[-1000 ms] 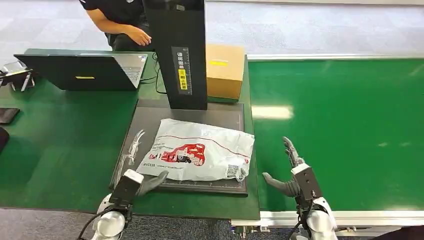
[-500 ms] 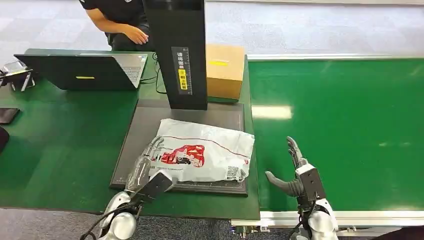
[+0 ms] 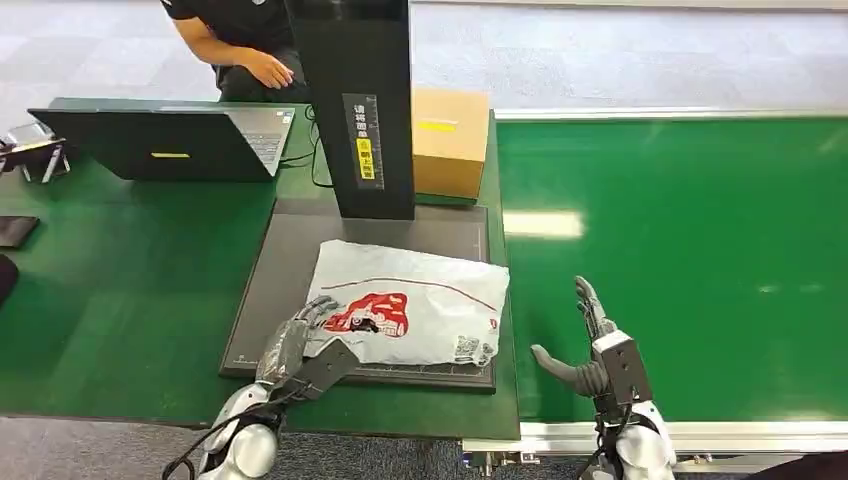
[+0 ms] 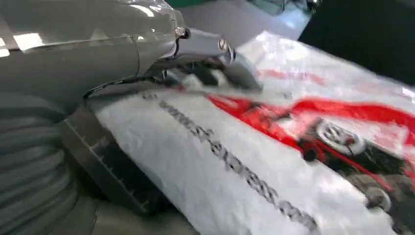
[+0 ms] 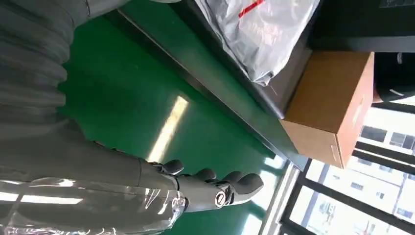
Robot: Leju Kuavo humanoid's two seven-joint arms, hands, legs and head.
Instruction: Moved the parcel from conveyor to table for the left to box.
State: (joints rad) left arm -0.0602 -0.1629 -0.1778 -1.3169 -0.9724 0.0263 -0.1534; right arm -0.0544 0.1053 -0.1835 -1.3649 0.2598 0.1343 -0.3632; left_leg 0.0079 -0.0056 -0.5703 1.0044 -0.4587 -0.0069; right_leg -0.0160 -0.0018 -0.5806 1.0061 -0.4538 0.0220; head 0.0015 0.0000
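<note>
Left hand [image 3: 303,345] is resting on the near left corner of the parcel [image 3: 415,305], fingers [image 3: 318,308] lying over the white plastic. Whether it is gripping the parcel or only touching, I cannot tell; the left wrist view is showing the fingers [image 4: 215,54] right against the printed film, blurred.

Right hand [image 3: 585,345] is hovering over the conveyor [image 3: 700,230], fingers apart and holding nothing, thumb pointing toward the table.

The parcel, a white bag with red print, is lying flat on the dark pad [image 3: 300,240] on the table [image 3: 130,280], its right edge close to the pad's edge beside the conveyor.

Behind the parcel a black post [image 3: 355,100] is standing on the pad, a cardboard box [image 3: 450,140] just beside it. Further left a laptop [image 3: 170,140] is sitting open. A person [image 3: 235,40] is sitting beyond the table.
</note>
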